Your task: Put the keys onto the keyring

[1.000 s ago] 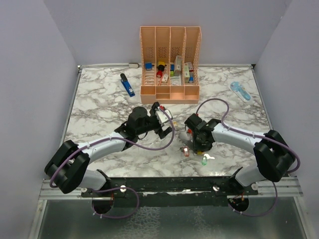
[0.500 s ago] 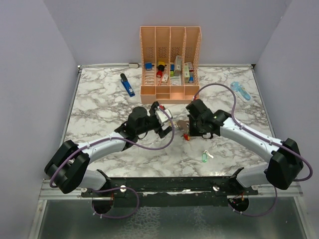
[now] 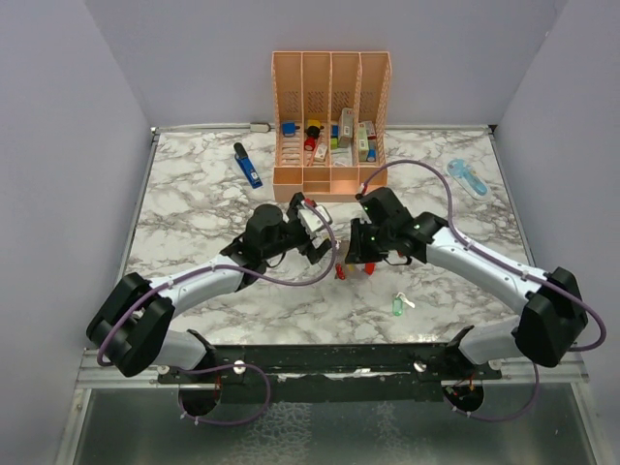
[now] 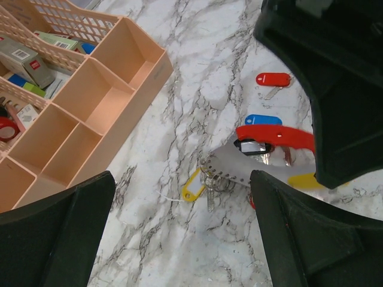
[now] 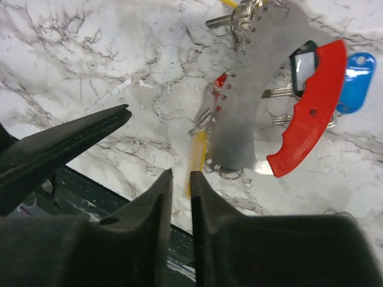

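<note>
The keyring, a red curved clip (image 5: 311, 113) on a grey punched strap (image 5: 242, 107), lies on the marble; it also shows in the left wrist view (image 4: 276, 135). Small rings hang along the strap, one with a yellow-tagged key (image 4: 192, 185). A blue key (image 4: 263, 120), a black-tagged key (image 5: 302, 66) and a red key (image 4: 272, 79) lie by it. A green key (image 3: 397, 306) lies apart, nearer the front. My right gripper (image 5: 181, 173) is shut on a yellow key (image 5: 197, 158), just off the strap's end. My left gripper (image 4: 182, 176) is open above the strap.
The peach slotted organizer (image 3: 329, 179) stands behind the grippers and fills the left of the left wrist view (image 4: 108, 101). A long blue pen-like tool (image 3: 248, 166) lies at the back left, a pale blue object (image 3: 467, 177) at the back right. The two grippers are close together.
My right gripper has moved up and a little back and left, beside my left gripper. My left gripper has shifted slightly back.
</note>
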